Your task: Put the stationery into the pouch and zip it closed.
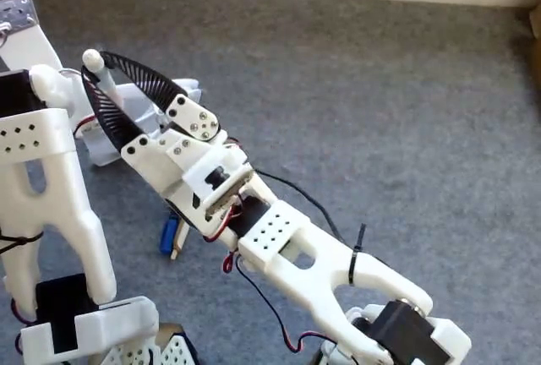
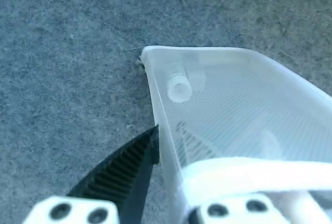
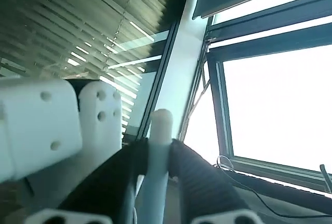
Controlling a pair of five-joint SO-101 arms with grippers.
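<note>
The pouch point(image 2: 244, 105) is translucent white mesh, and a short white cylinder point(image 2: 179, 86) shows through its wall. My left gripper point(image 2: 165, 154) is shut on the pouch's rim, its black finger point(image 2: 124, 172) against the outside wall. In the high view the pouch point(image 1: 137, 107) is held above the carpet at the upper left, partly behind the right arm. My right gripper point(image 1: 95, 76) hangs over it, tilted upward and shut on a white pen point(image 1: 93, 62). In the right wrist view the pen point(image 3: 158, 130) stands up between the black fingers of the right gripper point(image 3: 155, 149). A blue pen point(image 1: 170, 234) lies on the carpet under the right arm.
Grey carpet point(image 1: 380, 103) covers the whole surface, with open room to the right and far side. The left arm's white body point(image 1: 42, 179) stands at the left edge. Loose black and red cables point(image 1: 279, 318) trail beside the right arm.
</note>
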